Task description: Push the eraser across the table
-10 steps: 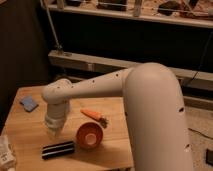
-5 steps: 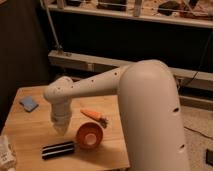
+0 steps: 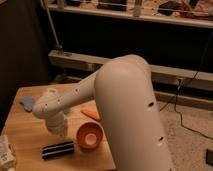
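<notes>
The eraser (image 3: 57, 149), a long flat black block with pale stripes, lies near the front edge of the light wooden table (image 3: 30, 131). My gripper (image 3: 58, 129) hangs at the end of the white arm just above and behind the eraser, left of the red bowl (image 3: 90, 136). It looks shut with nothing in it, and I cannot tell whether it touches the eraser. The arm's large white elbow fills the right half of the view and hides the table's right side.
An orange carrot-like stick (image 3: 90, 113) lies behind the bowl. A small blue pad (image 3: 27, 103) sits at the table's back left. A white packet (image 3: 6, 153) is at the front left corner. Dark shelving stands behind the table.
The gripper has shifted slightly to the right and a little lower toward the eraser. The eraser, bowl and other objects have not moved.
</notes>
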Robot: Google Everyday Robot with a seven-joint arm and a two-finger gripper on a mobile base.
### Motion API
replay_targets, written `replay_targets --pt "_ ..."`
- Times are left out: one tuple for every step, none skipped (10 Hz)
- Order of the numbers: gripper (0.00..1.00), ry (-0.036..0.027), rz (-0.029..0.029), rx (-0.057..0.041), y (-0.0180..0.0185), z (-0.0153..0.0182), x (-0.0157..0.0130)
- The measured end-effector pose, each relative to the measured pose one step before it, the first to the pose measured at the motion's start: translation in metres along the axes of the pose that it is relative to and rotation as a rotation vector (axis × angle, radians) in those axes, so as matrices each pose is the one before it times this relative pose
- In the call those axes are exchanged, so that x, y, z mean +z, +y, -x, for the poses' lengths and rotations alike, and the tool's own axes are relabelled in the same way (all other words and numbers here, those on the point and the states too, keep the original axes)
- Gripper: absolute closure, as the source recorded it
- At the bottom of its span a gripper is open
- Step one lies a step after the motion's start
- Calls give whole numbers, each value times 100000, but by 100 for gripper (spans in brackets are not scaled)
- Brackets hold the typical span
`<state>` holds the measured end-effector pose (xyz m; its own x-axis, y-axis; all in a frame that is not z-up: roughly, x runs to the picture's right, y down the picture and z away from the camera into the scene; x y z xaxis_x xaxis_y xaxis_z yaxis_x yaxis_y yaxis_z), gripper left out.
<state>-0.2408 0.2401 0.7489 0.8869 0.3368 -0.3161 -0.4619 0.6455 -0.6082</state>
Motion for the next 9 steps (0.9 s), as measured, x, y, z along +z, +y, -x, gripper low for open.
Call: replay_targets --pt "100 -839 -1455 -249 389 644 378" --pt "100 -434 -1706 -474 257 480 438" --pt "100 -356 -1173 -472 217 310 436" --pt "100 -81 -856 -542 111 135 353" --pt "100 124 -767 -742 175 30 612" --pt "100 763 -705 -1018 184 -246 841" --pt "100 632 -378 -702 81 -194 506" --pt "100 1535 547 -179 251 -470 765" --pt "100 3032 1289 985 273 -717 841"
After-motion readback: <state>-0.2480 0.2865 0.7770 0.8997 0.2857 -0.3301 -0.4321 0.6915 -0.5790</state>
